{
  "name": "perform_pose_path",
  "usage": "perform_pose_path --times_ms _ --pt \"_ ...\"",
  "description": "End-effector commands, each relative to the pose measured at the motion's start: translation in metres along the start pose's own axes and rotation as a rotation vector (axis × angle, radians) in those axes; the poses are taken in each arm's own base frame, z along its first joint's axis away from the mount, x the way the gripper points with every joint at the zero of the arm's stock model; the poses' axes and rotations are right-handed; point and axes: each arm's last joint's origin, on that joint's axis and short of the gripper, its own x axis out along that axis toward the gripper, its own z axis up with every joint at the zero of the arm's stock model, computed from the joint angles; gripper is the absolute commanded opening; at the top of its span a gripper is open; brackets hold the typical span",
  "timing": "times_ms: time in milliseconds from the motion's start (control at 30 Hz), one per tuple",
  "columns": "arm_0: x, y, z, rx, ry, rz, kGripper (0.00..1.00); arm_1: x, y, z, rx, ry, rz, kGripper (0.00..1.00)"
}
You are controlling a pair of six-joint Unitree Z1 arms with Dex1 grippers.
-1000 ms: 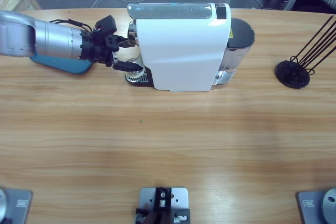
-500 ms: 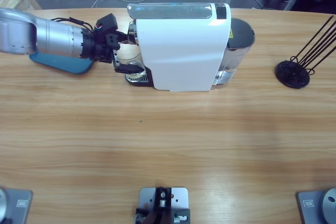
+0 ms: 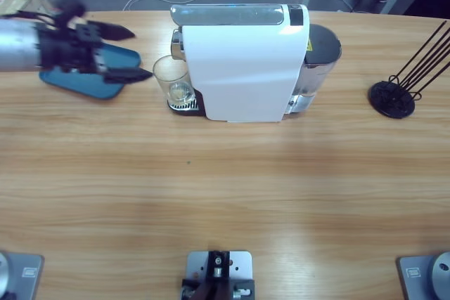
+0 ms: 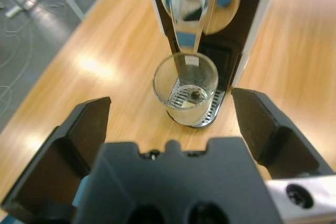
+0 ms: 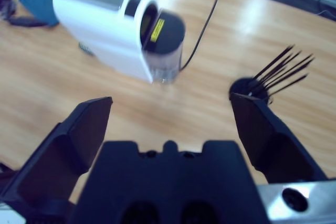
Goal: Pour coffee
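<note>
Standing on the drip grate under the white coffee machine (image 3: 242, 64) spout, the glass (image 3: 172, 79) sits placed to catch coffee — none visible yet — while the left gripper (image 3: 126, 54) hangs just beside it, jaws wide, holding nothing.

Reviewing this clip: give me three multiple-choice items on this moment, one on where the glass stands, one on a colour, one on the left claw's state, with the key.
1. Where is the clear glass?
A. on the drip grate under the spout of the white coffee machine
B. on the blue tray
C. in the left claw

2. What colour is the tray?
A. red
B. blue
C. white

3. What state is the left claw in?
A. shut on the glass
B. open, clear of the glass
C. shut, empty

Key: 1 A, the left wrist view shows it on the grate; 2 B, seen in the high view; 3 B, jaws spread apart, touching nothing.
</note>
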Motion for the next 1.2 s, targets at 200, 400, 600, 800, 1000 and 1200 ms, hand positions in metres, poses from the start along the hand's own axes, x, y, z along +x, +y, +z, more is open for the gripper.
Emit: perform_pose_path --times_ms 200,400,600,800,1000,1200 --pt "-0.075 -0.069 0.0 -0.267 0.083 0.191 1.0 0.127 0.02 0.129 0.143 0.237 -0.011 0.0" --pt "-0.075 -0.094 0.002 -0.229 0.105 0.109 1.0 0.169 0.027 0.142 0.162 0.34 0.074 0.0" --pt "-0.071 -0.096 -0.011 -0.241 0.162 0.127 1.0 0.214 0.036 0.138 0.162 0.445 0.09 0.0" --pt "-0.064 -0.092 -0.011 -0.245 0.164 0.139 1.0 0.242 0.034 0.143 0.174 0.458 0.075 0.0" --pt "-0.069 -0.093 -0.009 -0.241 0.148 0.152 1.0 0.262 0.035 0.137 0.172 0.502 0.061 0.0" --pt "-0.069 -0.094 -0.01 -0.238 0.153 0.151 1.0 0.269 0.035 0.133 0.164 0.534 0.053 0.0"
